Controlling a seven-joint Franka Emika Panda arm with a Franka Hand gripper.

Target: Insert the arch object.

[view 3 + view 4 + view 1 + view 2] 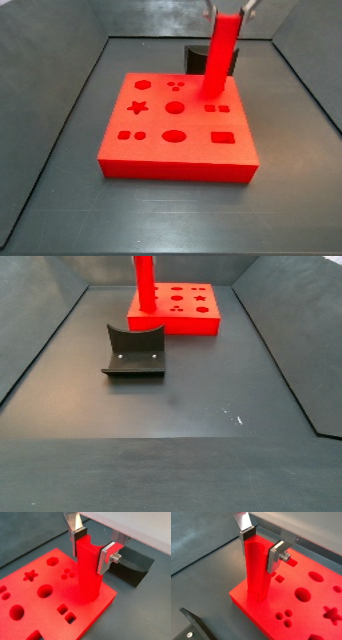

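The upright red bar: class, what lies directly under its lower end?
The gripper holds the arch object upright, its lower end on the red board near an edge. The bar covers the board beneath, so any hole there is hidden.

The arch object (87, 571) is a long, slim, bright red bar — smooth, plastic-looking. It stands upright, its top clamped between the silver fingers of the gripper (93, 546). Its lower end meets the red holed board (160, 140) near a corner — in both wrist views, whether it sits in a hole is unclear.
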